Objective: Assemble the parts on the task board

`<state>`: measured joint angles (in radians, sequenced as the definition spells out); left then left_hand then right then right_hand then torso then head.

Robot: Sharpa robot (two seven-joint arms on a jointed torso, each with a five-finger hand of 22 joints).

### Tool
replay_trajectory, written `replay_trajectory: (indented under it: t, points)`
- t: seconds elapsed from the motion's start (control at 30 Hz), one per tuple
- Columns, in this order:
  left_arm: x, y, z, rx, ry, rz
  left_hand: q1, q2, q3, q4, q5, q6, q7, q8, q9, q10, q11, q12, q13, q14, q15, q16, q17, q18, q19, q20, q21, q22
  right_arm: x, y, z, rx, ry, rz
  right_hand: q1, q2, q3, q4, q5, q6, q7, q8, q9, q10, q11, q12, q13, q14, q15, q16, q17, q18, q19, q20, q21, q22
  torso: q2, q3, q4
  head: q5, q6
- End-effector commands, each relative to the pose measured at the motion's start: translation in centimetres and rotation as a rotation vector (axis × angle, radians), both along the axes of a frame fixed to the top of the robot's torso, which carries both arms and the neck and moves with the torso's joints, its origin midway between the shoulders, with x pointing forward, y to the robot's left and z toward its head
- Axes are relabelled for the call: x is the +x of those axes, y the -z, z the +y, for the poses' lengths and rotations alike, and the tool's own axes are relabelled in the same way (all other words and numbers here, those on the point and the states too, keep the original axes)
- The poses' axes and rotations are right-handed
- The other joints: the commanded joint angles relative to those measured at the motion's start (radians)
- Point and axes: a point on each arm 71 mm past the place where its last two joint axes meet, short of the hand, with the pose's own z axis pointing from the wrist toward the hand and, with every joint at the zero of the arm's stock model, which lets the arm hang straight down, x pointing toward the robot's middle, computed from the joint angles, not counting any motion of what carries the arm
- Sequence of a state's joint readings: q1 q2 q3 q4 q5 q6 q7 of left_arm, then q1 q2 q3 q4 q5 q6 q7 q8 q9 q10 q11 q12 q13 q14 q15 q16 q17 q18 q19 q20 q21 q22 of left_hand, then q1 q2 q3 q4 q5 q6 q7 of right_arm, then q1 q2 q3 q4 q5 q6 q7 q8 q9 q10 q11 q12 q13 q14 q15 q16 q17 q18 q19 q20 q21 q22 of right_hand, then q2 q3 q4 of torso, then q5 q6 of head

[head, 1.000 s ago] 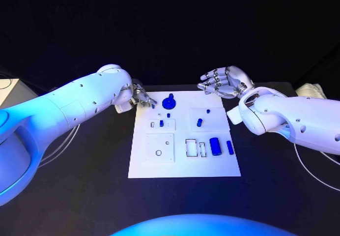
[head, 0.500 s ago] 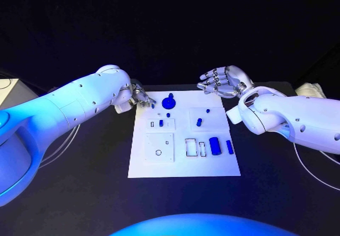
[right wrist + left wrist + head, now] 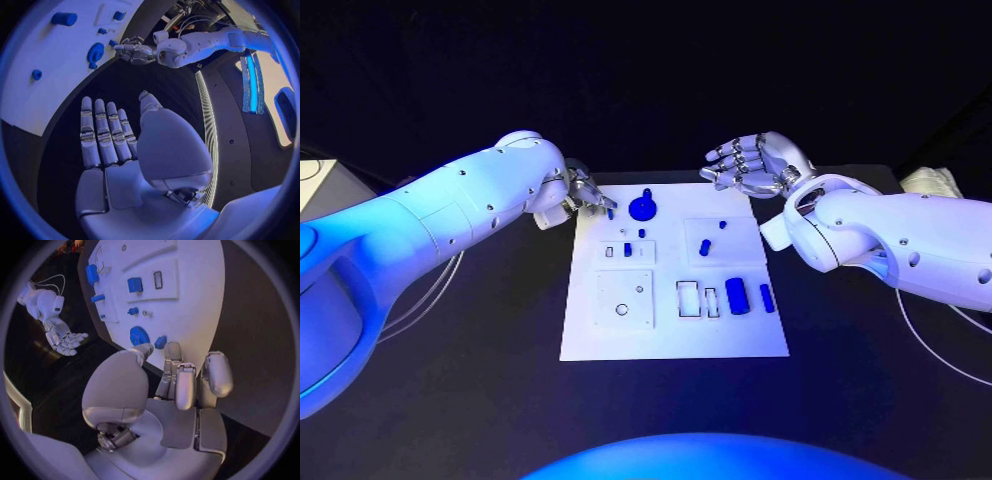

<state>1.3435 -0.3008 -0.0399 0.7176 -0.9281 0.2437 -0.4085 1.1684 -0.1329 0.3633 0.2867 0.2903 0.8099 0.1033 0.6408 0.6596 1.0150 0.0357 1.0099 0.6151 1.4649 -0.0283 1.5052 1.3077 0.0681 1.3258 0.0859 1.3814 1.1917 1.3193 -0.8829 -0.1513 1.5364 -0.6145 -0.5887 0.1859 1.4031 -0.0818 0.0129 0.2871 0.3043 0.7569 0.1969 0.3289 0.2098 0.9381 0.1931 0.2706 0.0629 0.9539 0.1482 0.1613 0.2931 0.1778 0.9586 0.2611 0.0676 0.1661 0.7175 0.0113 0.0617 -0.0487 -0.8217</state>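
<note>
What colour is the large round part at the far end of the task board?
Blue round part, clearest in the head view.

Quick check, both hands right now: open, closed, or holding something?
Left hand: fingers curled at the task board corner; grip cannot be told.
Right hand: open, holding nothing.

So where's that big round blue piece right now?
In the head view the round blue part sits at the far edge of the white task board, left of its middle, just beside the fingertips of the left hand.
</note>
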Motion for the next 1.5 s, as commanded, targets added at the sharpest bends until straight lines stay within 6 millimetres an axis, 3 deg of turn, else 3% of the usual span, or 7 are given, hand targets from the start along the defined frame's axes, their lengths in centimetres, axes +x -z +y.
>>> replay_trajectory:
  t: [0.03, 0.73, 0.8, 0.83, 1.07, 1.17, 1.5]
  points:
    - [-0.05, -0.04, -0.44, -0.024, 0.014, 0.004, 0.016, 0.003, 0.009, -0.002, -0.002, 0.006, 0.001, -0.003, -0.001, -0.003, -0.003, 0.006, -0.001, 0.063, 0.001, 0.006, 0.158, 0.016, 0.004, -0.001, 0.004, 0.001, -0.02, -0.04, 0.13, 0.001, -0.013, -0.003, 0.007, -0.002, 0.008, 0.000, 0.005, 0.006, 0.055, -0.006, -0.001, 0.007, 0.000, -0.006, 0.000, -0.001, 0.006, -0.006, -0.002, 0.005, -0.005, 0.000, -0.003, -0.002, 0.000, 0.0002, 0.0002, 0.001, 0.000]
    - [0.11, 0.15, -0.34, 0.008, 0.027, 0.014, 0.056, 0.014, 0.028, -0.007, -0.003, 0.015, -0.006, 0.004, 0.001, 0.002, -0.009, 0.011, 0.004, 0.064, -0.003, 0.008, 0.160, 0.015, 0.004, -0.004, 0.005, 0.004, 0.00, -0.07, 0.19, 0.002, -0.012, -0.008, 0.006, -0.002, 0.010, 0.000, 0.005, 0.011, 0.056, -0.005, -0.002, 0.014, 0.000, -0.009, 0.000, 0.001, 0.006, -0.009, -0.007, 0.005, -0.006, 0.001, -0.002, -0.006, -0.001, -0.0005, 0.0004, -0.003, 0.002]
    - [0.13, 0.14, -0.34, 0.001, 0.026, 0.011, 0.077, 0.022, 0.046, -0.011, -0.007, 0.014, -0.008, 0.005, 0.002, 0.002, -0.011, 0.009, 0.002, 0.064, -0.005, 0.008, 0.161, 0.015, 0.004, -0.006, 0.005, 0.005, 0.00, -0.07, 0.19, 0.003, -0.012, -0.008, 0.006, -0.002, 0.010, 0.000, 0.005, 0.011, 0.056, -0.005, -0.002, 0.014, 0.000, -0.009, 0.000, 0.001, 0.006, -0.009, -0.007, 0.005, -0.006, 0.001, -0.002, -0.006, 0.000, -0.0007, 0.0010, -0.002, 0.002]
    - [0.13, 0.12, -0.34, -0.002, 0.025, 0.009, 0.117, 0.032, 0.079, -0.032, -0.005, 0.010, -0.010, 0.006, 0.003, 0.001, -0.014, 0.006, 0.000, 0.065, -0.009, 0.009, 0.162, 0.015, 0.005, -0.010, 0.007, 0.008, 0.00, -0.07, 0.18, 0.003, -0.012, -0.008, 0.006, -0.002, 0.010, 0.000, 0.005, 0.011, 0.056, -0.005, -0.002, 0.014, 0.000, -0.009, 0.000, 0.001, 0.006, -0.009, -0.007, 0.005, -0.006, 0.001, -0.002, -0.006, 0.000, -0.0006, 0.0010, -0.002, 0.002]
    - [0.08, 0.08, -0.30, -0.042, 0.019, 0.013, 0.169, 0.021, 0.198, -0.084, -0.006, -0.001, -0.010, 0.025, 0.017, 0.009, -0.015, 0.001, -0.003, 0.067, -0.010, 0.012, 0.166, 0.013, 0.008, -0.012, 0.011, 0.016, 0.01, -0.07, 0.13, 0.003, -0.011, -0.007, 0.005, -0.002, 0.011, 0.000, 0.006, 0.012, 0.056, -0.005, -0.002, 0.016, -0.001, -0.010, 0.000, 0.001, 0.007, -0.010, -0.008, 0.005, -0.007, 0.001, -0.002, -0.007, -0.001, -0.0002, 0.0010, -0.002, 0.000]
    - [0.01, 0.07, -0.29, -0.063, 0.017, 0.021, 0.163, 0.006, 0.298, -0.130, -0.005, -0.010, -0.007, 0.054, 0.045, 0.022, -0.013, 0.002, -0.001, 0.068, -0.008, 0.014, 0.170, 0.012, 0.010, -0.011, 0.016, 0.024, 0.02, -0.06, 0.10, 0.003, -0.010, -0.007, 0.005, -0.002, 0.011, 0.000, 0.006, 0.012, 0.056, -0.005, -0.002, 0.016, -0.001, -0.010, 0.000, 0.001, 0.007, -0.010, -0.008, 0.005, -0.007, 0.001, -0.002, -0.007, 0.000, -0.0008, 0.0011, -0.002, 0.000]
    - [-0.41, -0.12, 0.27, -0.114, 0.007, 0.029, 0.122, -0.021, 0.398, -0.183, 0.006, -0.006, -0.006, 0.076, 0.069, 0.049, -0.013, 0.027, 0.030, 0.068, -0.008, 0.014, 0.168, 0.010, 0.016, -0.010, 0.023, 0.036, 0.06, -0.03, -0.17, 0.003, -0.004, -0.003, 0.005, -0.001, 0.012, 0.000, 0.007, 0.013, 0.056, -0.005, -0.002, 0.017, 0.000, -0.011, 0.000, 0.001, 0.007, -0.011, -0.010, 0.005, -0.007, 0.001, -0.002, -0.008, -0.005, -0.0006, 0.0046, -0.001, -0.001]
